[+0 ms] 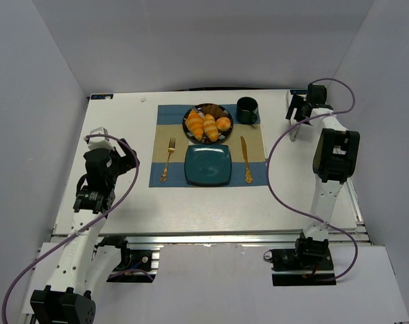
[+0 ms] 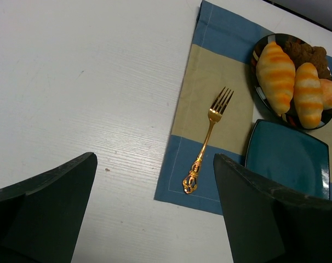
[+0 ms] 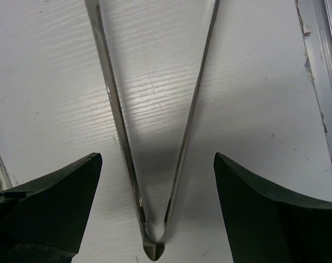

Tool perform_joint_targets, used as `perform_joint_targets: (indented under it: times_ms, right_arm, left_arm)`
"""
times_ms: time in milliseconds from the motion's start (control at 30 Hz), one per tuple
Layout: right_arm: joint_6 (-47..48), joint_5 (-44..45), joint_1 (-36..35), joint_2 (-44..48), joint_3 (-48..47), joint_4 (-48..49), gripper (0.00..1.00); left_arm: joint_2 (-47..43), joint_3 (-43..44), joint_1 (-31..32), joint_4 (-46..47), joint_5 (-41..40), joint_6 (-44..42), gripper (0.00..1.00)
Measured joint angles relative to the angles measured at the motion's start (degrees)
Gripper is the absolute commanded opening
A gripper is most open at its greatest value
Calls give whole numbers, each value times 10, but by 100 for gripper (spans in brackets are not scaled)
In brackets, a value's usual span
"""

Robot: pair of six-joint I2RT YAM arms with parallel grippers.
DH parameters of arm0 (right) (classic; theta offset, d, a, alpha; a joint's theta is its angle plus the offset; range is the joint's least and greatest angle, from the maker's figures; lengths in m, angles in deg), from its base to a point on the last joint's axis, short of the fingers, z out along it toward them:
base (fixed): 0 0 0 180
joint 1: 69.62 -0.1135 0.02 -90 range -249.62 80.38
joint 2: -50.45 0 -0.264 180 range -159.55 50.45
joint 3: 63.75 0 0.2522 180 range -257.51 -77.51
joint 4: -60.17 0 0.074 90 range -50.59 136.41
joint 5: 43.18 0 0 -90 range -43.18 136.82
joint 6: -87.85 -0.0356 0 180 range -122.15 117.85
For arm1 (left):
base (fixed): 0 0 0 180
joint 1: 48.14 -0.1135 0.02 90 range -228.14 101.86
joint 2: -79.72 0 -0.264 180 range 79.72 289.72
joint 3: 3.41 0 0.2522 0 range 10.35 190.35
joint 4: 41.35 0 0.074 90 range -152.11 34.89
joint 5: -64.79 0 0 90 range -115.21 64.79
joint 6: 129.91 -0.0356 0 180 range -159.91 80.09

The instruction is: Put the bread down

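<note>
Two golden-orange ridged bread rolls point(image 1: 195, 125) point(image 1: 210, 127) lie side by side on a round dark plate point(image 1: 191, 134) at the back of the placemat; they also show in the left wrist view point(image 2: 275, 75) point(image 2: 308, 94). My left gripper point(image 1: 129, 154) point(image 2: 155, 159) is open and empty, above bare table left of the placemat. My right gripper point(image 1: 295, 111) point(image 3: 156, 159) is open at the back right, its fingers either side of metal tongs point(image 3: 114, 104) lying on the table, not touching them.
A small round bun point(image 1: 223, 123) and a dark brown pastry point(image 1: 216, 111) share the round plate. A teal square plate point(image 1: 208, 165) sits in front of it on the blue-and-tan placemat point(image 1: 165, 114), between a gold fork point(image 1: 168, 160) and knife point(image 1: 246, 159). A dark mug point(image 1: 247, 110) stands at the back.
</note>
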Motion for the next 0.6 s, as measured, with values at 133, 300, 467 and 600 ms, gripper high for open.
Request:
perform_joint_targets:
  times_ms: [133, 300, 467, 600]
  right_arm:
    - [1, 1, 5, -21, -24, -14, 89]
    - [3, -2, 3, -41, -37, -22, 89]
    - [3, -2, 0, -55, -47, -34, 89]
    - [6, 5, 0, -82, -79, -44, 89]
  left_arm:
    - [6, 0, 0, 0, 1, 0, 98]
    - [6, 0, 0, 0, 1, 0, 98]
    - [7, 0, 0, 0, 1, 0, 98]
    - [7, 0, 0, 0, 1, 0, 98]
